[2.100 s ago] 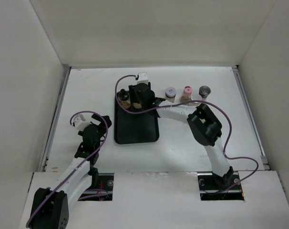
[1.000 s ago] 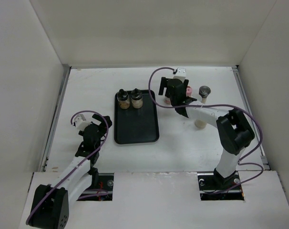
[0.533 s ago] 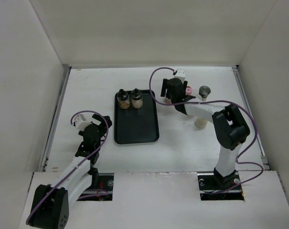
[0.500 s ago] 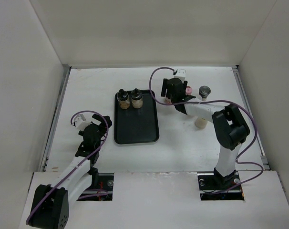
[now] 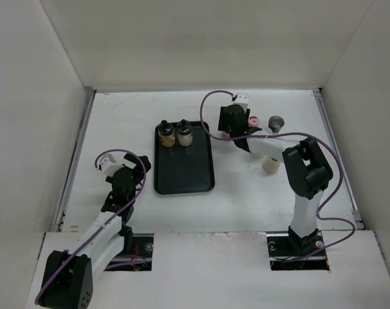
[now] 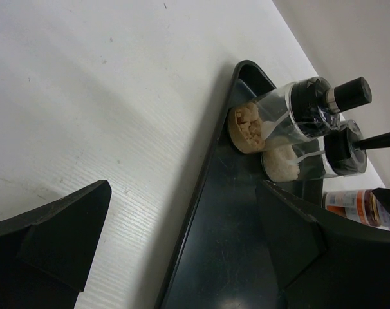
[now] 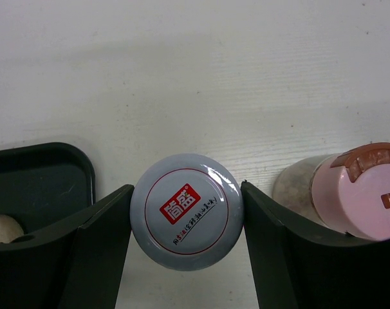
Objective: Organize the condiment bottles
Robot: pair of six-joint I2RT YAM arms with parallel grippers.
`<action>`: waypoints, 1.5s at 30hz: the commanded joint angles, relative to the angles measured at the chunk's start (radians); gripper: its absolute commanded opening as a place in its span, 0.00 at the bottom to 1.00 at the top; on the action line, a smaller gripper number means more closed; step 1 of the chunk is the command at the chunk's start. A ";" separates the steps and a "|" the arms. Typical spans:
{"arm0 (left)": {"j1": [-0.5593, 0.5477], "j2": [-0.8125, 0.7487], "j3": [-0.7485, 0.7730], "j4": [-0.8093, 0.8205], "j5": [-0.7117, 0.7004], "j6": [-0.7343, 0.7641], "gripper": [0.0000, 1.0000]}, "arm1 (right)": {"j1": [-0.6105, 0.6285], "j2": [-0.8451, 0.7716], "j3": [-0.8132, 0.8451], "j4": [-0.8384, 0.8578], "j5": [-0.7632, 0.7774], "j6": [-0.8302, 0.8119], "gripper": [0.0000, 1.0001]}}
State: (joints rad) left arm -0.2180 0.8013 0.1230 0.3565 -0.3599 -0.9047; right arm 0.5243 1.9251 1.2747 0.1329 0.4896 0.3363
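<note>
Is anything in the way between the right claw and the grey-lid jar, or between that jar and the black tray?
Nothing visible. The right gripper has a finger touching each side of the grey-lid jar. The black tray lies just beside it; only two bottles stand on it, at the far end.

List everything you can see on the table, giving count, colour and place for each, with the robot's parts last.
tray: one, black, left of table centre
black-capped bottles: two, tan contents, side by side at the tray's far end
grey-capped jar: one, red label on the cap, just right of the tray
pink-capped bottle: one, right of the grey-capped jar
dark-capped bottle: one, farther right
pale jar: one, cream, beside the right arm
left gripper: black, open, left of the tray
right gripper: black, fingers either side of the grey-capped jar
</note>
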 commanded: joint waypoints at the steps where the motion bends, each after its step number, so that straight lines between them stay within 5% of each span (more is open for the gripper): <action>1: 0.001 -0.005 -0.002 0.045 -0.002 0.012 1.00 | -0.001 -0.060 0.015 0.026 0.007 0.004 0.48; 10: -0.001 -0.016 -0.005 0.048 -0.004 0.010 1.00 | 0.087 -0.224 -0.017 0.126 -0.023 -0.017 0.47; 28: 0.006 -0.024 -0.006 0.041 0.006 0.012 1.00 | 0.187 0.095 0.239 0.143 -0.074 0.038 0.51; 33: 0.004 -0.001 -0.002 0.048 0.007 0.009 1.00 | 0.187 0.123 0.230 0.154 -0.065 0.033 0.62; 39: 0.001 0.007 0.000 0.055 0.009 0.009 1.00 | 0.190 0.042 0.181 0.159 -0.059 0.038 0.92; 45: 0.003 -0.014 -0.006 0.050 0.006 0.010 1.00 | 0.190 -0.145 0.062 0.128 -0.048 0.047 0.92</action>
State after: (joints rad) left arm -0.2165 0.8040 0.1226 0.3565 -0.3569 -0.9043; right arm 0.7128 1.9240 1.3689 0.2089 0.4191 0.3695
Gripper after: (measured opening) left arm 0.997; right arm 0.932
